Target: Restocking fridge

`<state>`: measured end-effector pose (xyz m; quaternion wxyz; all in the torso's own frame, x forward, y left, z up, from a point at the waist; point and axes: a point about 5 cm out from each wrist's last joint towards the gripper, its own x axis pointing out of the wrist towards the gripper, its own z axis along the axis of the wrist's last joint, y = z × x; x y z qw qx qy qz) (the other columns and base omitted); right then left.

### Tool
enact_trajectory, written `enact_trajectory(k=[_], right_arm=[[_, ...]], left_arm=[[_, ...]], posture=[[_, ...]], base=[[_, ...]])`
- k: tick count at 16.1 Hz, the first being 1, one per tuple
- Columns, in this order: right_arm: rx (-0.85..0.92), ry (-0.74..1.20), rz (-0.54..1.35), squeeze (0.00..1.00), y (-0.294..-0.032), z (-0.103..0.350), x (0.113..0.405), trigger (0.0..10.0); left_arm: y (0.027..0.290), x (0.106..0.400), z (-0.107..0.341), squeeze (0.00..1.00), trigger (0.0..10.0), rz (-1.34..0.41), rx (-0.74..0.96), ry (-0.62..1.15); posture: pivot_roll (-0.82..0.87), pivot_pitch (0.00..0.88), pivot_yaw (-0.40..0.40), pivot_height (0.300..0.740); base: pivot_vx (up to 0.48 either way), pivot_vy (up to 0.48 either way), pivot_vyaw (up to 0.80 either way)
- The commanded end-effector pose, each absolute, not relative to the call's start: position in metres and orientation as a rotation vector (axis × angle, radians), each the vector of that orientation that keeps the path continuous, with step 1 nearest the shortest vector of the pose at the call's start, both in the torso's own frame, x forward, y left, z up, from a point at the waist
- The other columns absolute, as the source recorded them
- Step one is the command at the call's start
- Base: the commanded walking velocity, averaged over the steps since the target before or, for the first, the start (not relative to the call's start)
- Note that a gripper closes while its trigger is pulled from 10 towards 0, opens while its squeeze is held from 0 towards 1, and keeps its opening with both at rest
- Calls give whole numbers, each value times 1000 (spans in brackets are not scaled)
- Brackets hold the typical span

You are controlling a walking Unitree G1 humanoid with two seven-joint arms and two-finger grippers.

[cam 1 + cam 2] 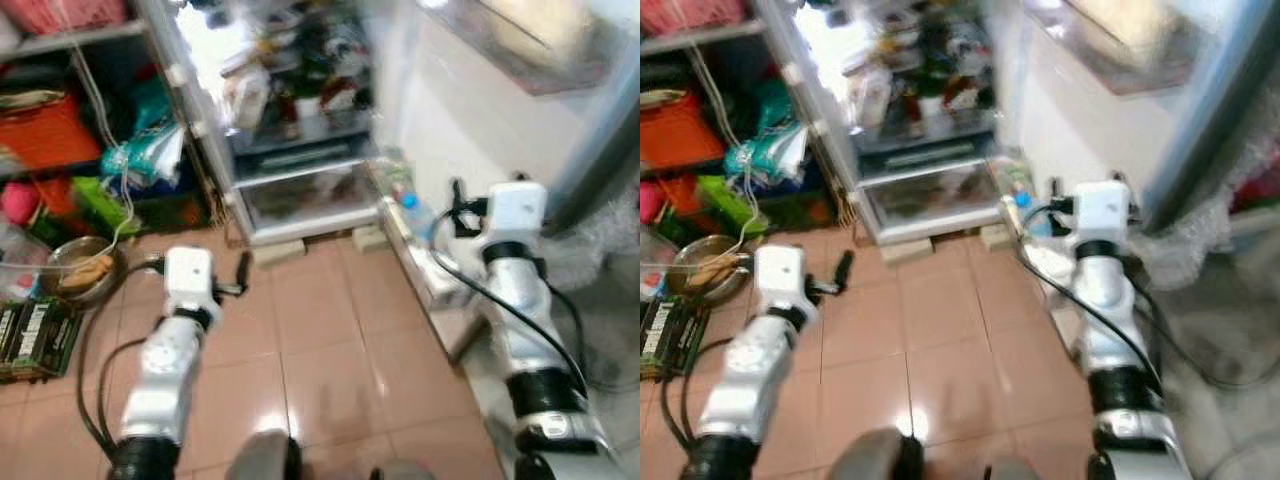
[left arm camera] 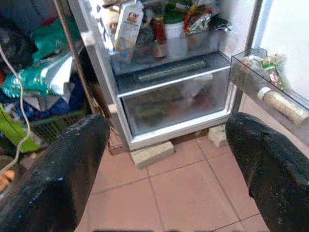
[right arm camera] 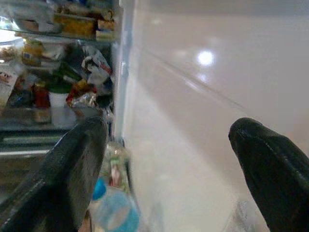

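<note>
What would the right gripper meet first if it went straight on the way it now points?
Probably the white inner face of the open fridge door: the right gripper, fingers spread, points at it, with nothing between. The bottle in the door bin sits lower. Depth is unclear.

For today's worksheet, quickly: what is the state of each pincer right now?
Left pincer: open, holding nothing, facing the fridge.
Right pincer: open, holding nothing, near the fridge door.
</note>
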<state>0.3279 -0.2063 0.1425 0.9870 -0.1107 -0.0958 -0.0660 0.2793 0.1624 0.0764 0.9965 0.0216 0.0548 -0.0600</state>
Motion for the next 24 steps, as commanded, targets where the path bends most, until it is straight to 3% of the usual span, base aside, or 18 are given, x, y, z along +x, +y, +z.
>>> enact_trajectory(k=[1, 7, 11, 17, 24], right_arm=[[-211, -226, -108, 0, -198, 147, 327, 10000], [-232, -155, -52, 0, -199, 117, 283, 10000], [-267, -68, -60, 0, -209, 99, 247, 10000], [-274, -74, -71, 0, -212, 107, 258, 10000], [-264, -104, -97, 0, -214, 116, 272, 10000]], left_arm=[[173, 278, 78, 0, 10000, -82, 61, 108], [171, 273, 78, 0, 10000, -64, 36, 90], [171, 274, 79, 0, 10000, -60, 28, 84], [171, 275, 79, 0, 10000, -56, 14, 82], [173, 274, 82, 0, 10000, -37, -9, 64]], posture=[[50, 101, 44, 740], [36, 105, 33, 740], [18, 113, 35, 740], [23, 113, 31, 740], [27, 118, 37, 740]], base=[[0, 0, 0], [0, 0, 0], [0, -383, 0], [0, -399, 0], [0, 0, 0]])
